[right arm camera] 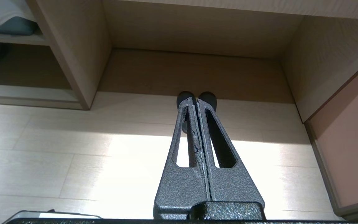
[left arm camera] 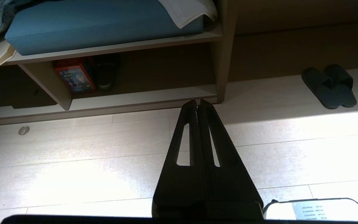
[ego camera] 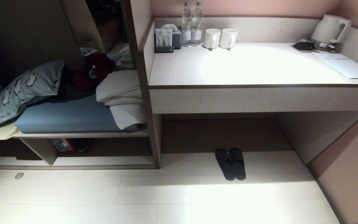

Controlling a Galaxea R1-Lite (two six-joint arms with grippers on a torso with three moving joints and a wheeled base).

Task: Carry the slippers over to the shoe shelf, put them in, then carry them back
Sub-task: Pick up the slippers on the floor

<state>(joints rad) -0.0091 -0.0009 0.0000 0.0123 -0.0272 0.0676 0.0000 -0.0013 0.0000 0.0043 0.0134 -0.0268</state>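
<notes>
The slippers [ego camera: 230, 163], a dark flat pair, lie side by side on the pale floor at the mouth of the desk recess. In the left wrist view the slippers [left arm camera: 329, 85] lie far off to one side. The shoe shelf [ego camera: 104, 160] is the low cubby under the cushioned bench, left of the desk; its pale bottom board [left arm camera: 141, 95] shows in the left wrist view. My left gripper [left arm camera: 197, 101] is shut and empty, above the floor in front of that shelf. My right gripper [right arm camera: 195, 100] is shut and empty, and it hides most of the slippers [right arm camera: 210, 97] behind its tips. Neither arm shows in the head view.
A red box [left arm camera: 75, 76] and a bulkier dark shoe [left arm camera: 105, 73] stand inside the shelf. Above it are a blue cushion [ego camera: 67, 115], a pillow and folded towels [ego camera: 123, 93]. The desk [ego camera: 259, 67] carries bottles, mugs and a kettle. A pink wall panel [ego camera: 350, 174] closes the right side.
</notes>
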